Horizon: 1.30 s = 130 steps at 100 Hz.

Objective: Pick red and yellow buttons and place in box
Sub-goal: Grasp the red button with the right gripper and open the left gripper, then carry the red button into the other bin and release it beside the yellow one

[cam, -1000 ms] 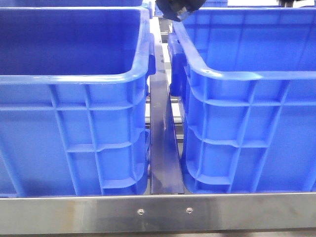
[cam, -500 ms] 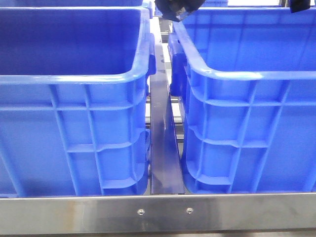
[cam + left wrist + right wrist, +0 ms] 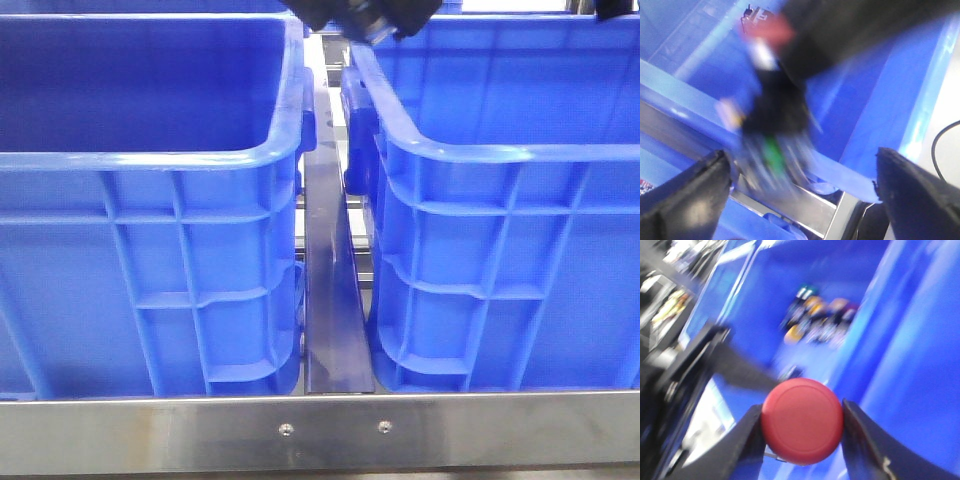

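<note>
Right gripper: jaws clenched on the red button, one finger pressing each side of the round cap, face toward the wrist cam. Behind it, blurred, a blue crate interior w/ a heap of small mixed-colour parts lying on its floor; can't tell if a yellow button is among them.

Left gripper: jaws released, fingers wide apart, nothing between them. Beyond them in the left wrist view, heavily blurred: a black arm w/ a red patch and a green bit, over blue crate walls and a metal rail.

Front view: two big blue crates side by side on the steel-edged tabletop. Left crate and right crate are apart, a dark metal divider strip running near-to-far between them. Right crate's near rim shows a whitish scuff. Dark arm parts hang at the far end over the gap, at the frame's upper edge. Crate floors hidden from this view.
</note>
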Each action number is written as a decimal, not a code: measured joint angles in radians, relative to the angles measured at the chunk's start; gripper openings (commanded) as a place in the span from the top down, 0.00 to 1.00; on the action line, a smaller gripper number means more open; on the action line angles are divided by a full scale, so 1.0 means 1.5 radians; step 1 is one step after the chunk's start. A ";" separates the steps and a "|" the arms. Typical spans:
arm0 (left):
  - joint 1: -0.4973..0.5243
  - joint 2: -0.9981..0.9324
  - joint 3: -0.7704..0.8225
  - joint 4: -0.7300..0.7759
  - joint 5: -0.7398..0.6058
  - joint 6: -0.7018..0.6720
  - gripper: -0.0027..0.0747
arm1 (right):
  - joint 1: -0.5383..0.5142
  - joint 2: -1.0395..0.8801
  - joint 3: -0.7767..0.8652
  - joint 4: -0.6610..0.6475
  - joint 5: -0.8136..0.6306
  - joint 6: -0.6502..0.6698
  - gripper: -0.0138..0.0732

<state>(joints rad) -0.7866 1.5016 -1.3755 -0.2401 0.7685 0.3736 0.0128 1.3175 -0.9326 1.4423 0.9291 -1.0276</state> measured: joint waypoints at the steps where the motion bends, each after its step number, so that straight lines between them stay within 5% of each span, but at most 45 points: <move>1: 0.000 0.000 0.000 0.000 0.001 0.000 0.24 | -0.004 0.000 -0.003 0.000 -0.004 0.000 0.55; 32: 0.000 0.000 0.000 0.001 0.003 0.000 0.29 | -0.099 0.000 -0.038 -0.023 -0.126 -0.137 0.55; 53: 0.000 0.000 0.000 0.001 0.003 0.001 0.30 | -0.107 0.004 -0.038 -0.110 -0.300 -0.245 0.55; 80: 0.000 0.000 0.000 0.001 0.003 0.001 0.30 | -0.107 0.071 -0.038 -0.121 -0.447 -0.333 0.55; 130: 0.000 0.000 0.000 0.001 0.004 0.001 0.30 | -0.107 0.205 -0.038 -0.120 -0.547 -0.355 0.55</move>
<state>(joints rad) -0.7866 1.5016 -1.3755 -0.2382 0.7746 0.3752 -0.1478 1.6251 -0.9899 1.2623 0.1085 -1.5607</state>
